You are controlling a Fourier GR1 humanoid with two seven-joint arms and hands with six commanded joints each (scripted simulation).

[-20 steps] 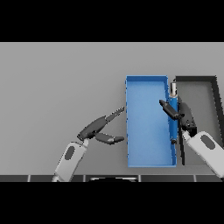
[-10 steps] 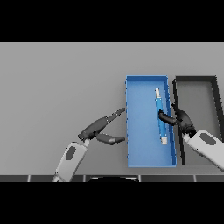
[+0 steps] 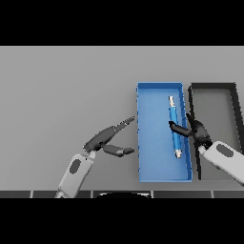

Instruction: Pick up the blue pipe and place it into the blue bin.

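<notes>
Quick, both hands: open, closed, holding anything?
Left hand: open, holding nothing, beside the blue bin.
Right hand: open over the bin's right wall, a finger at the blue pipe lying inside.

A single head view looks steeply down from fairly near onto the grey table (image 3: 62, 86), which fills the frame.

we've got a plain grey table (image 3: 57, 95) | bright blue bin (image 3: 152, 167) | blue pipe (image 3: 173, 125) with pale silvery ends | black bin (image 3: 214, 88) next door, greyish inside | dark left hand (image 3: 102, 140) and right hand (image 3: 196, 129) on white-and-grey arms
</notes>
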